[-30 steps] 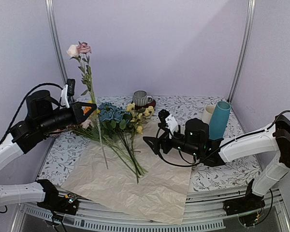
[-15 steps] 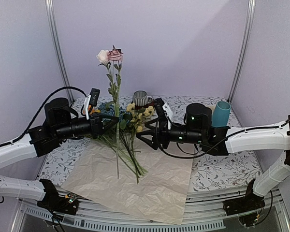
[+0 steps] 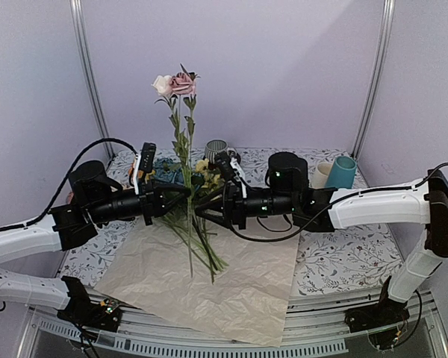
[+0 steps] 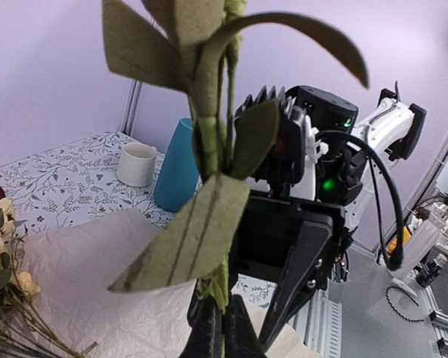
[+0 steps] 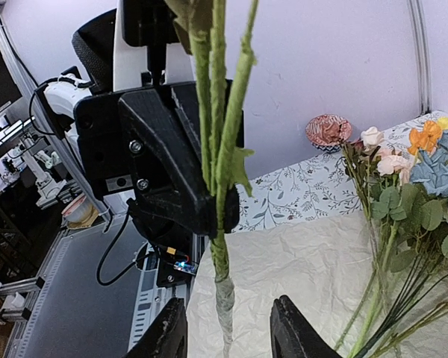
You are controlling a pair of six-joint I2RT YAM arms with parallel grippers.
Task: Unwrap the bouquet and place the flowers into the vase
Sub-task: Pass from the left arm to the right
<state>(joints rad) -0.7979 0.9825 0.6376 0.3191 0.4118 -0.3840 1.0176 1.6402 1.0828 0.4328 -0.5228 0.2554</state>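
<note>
Aloft, one leafy stem (image 3: 184,149) carries pink-cream blooms (image 3: 173,84).

left gripper (image 3: 181,195) pinching upright flower (image 3: 182,83), vase (image 3: 342,172) right

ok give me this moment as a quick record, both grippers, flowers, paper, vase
left gripper: shut on the pink flower stem, holding it upright over the paper
right gripper: open, a finger on each side of that stem, just below the left grip, gaps showing
other flowers: lying loose on the paper
paper: unwrapped, spread flat
vase: upright, far right, no flowers in it
mug: beside the vase
</note>
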